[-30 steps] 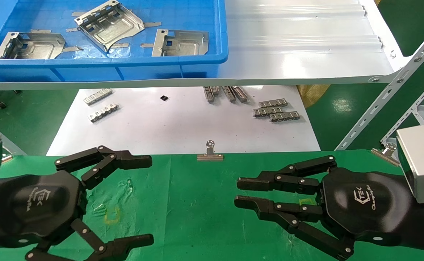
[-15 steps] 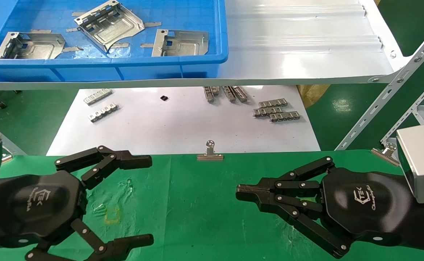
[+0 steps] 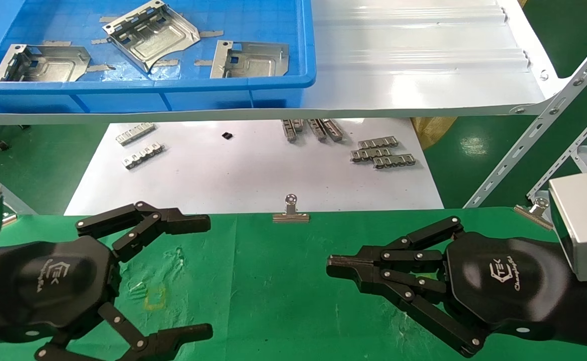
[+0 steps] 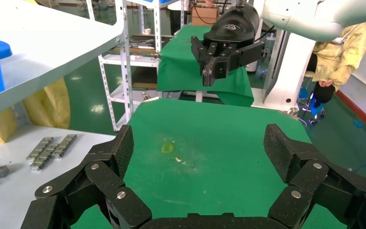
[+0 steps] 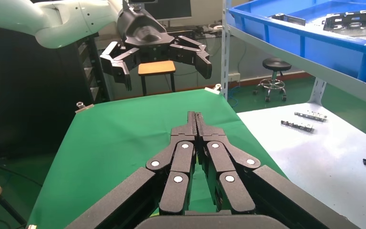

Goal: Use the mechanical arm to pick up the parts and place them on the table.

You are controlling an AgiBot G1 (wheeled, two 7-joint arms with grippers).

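1. At about eight o'clock in the head view, the left claw (image 3: 193, 273) is hovering over the green counter (image 3: 273, 291), its fingers spread wide and gripping nothing; the left wrist view is showing the same broad gap between them.
2. At about eleven o'clock, three parts are lying inside the blue bin (image 3: 183, 95) on the white shelf (image 3: 423, 75): the left part (image 3: 42, 62) near the bin's front wall, the middle part (image 3: 150, 35) tilted and farther back, and the right part (image 3: 250, 59) near the front wall.
3. Near the centre, small toothed strips (image 3: 383, 153) are resting on the white sheet (image 3: 253, 175), and a binder clip (image 3: 290, 210) is pinching the cloth's far edge.
4. At about four o'clock, the right claw (image 3: 336, 265) is hovering over the counter with its fingers pressed tip to tip, clenched on nothing; the right wrist view is confirming this.
5. Progress is looking like nil: no part is lying on the counter, and all three visible ones are waiting in the bin.
6. What is remaining, by my reckoning, is the whole job: reaching up into the bin, gripping each part, and setting it on the cloth.
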